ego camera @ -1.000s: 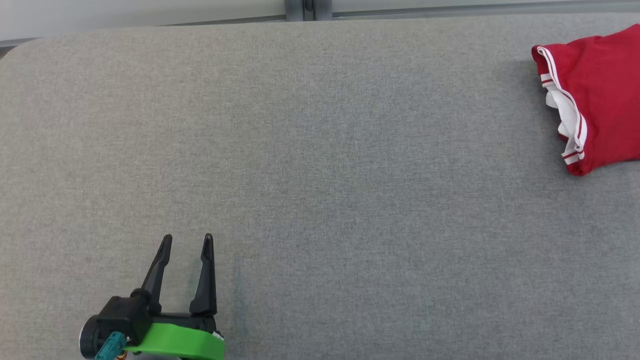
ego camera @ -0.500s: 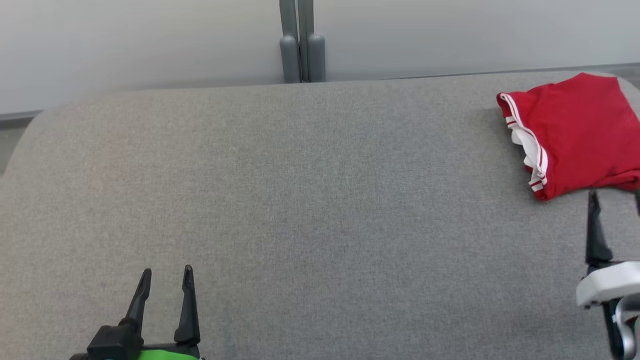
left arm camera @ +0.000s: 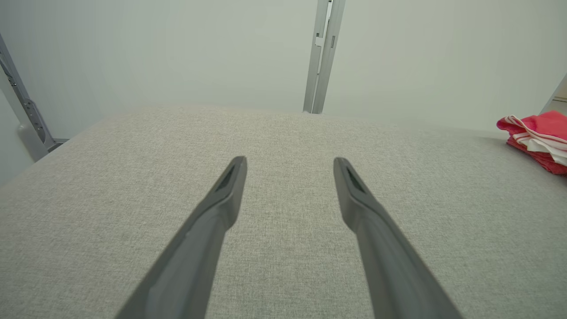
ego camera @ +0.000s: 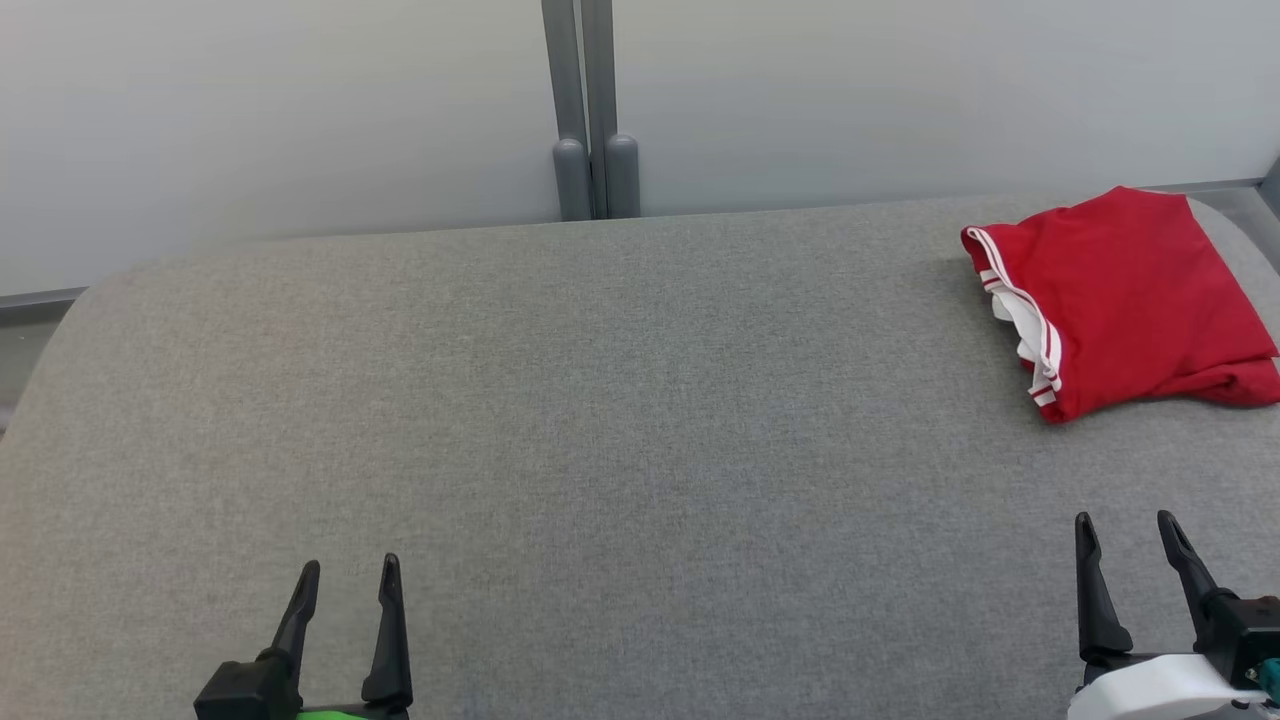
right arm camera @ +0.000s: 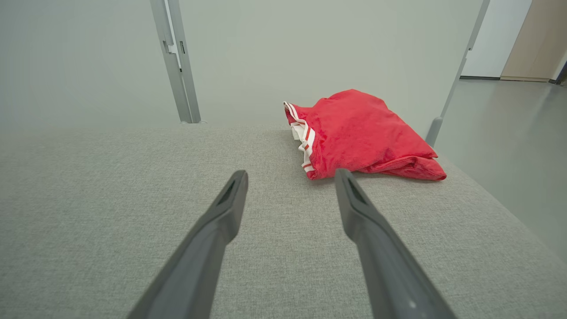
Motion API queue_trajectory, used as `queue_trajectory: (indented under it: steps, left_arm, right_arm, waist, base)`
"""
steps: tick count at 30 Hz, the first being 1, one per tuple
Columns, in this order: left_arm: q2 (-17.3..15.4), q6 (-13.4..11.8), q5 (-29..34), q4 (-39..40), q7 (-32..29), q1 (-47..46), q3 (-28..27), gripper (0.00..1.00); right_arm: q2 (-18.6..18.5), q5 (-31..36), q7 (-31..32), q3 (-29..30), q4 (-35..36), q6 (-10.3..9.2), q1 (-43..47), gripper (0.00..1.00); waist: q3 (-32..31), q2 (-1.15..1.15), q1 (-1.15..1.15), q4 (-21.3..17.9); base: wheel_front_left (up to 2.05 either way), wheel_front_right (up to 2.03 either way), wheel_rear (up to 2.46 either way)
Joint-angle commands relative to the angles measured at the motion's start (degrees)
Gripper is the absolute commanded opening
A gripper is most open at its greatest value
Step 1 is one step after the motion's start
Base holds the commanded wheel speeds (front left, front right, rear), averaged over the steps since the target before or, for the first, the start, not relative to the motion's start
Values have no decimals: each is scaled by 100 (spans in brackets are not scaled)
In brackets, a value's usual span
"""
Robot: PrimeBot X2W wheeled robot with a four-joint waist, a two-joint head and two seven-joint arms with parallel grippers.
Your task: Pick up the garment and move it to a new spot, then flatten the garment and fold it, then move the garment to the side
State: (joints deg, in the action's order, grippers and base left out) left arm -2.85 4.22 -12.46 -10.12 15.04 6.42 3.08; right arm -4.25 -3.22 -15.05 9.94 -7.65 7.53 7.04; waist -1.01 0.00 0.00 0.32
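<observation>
One garment [ego camera: 1130,290], one table [ego camera: 600,400], one left end effector [ego camera: 350,562], one right end effector [ego camera: 1125,517].

Grey fabric table [ego camera: 640,420] spreads before me. Twin grey posts [ego camera: 590,150] stand at its far edge, against pale wall [ego camera: 250,110].

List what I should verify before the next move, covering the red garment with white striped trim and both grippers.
1. Left gripper open, holding nothing: ok.
2. Right gripper open, holding nothing: ok.
3. Red garment with white striped trim lies at the far right of the grey fabric-covered table, apart from both grippers: ok.
4. Right gripper points toward the garment: ok.
5. Garment folded flat: not ok, it looks lumpy, with white layers fanning out at the trim.
6. Garment fully on the table at the right edge: cannot tell.
</observation>
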Motion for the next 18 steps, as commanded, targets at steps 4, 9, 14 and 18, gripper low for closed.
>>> queue_trajectory:
  steps: [4, 9, 14, 18]
  left_arm:
    - [-12, 111, -49, -126, 16, 21, 54, 100]
    - [-12, 143, -78, -215, 16, -35, 70, 100]
    - [-12, 143, -97, -270, 16, -60, 81, 100]
    - [-12, 130, -101, -290, 16, -60, 97, 100]
  right_arm:
    - [44, 76, -14, 81, 34, -9, -16, 100]
    - [64, 123, -14, 135, 14, -9, -69, 100]
    - [68, 135, -14, 71, -26, -9, -120, 100]
    - [66, 125, -14, 67, -23, -9, -131, 100]
  waist:
    - [-25, 0, 0, -35]
    - [-29, 0, 0, -39]
    - [-15, 0, 0, -21]
    - [-3, 0, 0, 4]
  base:
    - [0, 0, 0]
    - [0, 0, 0]
    - [0, 0, 0]
    - [0, 0, 0]
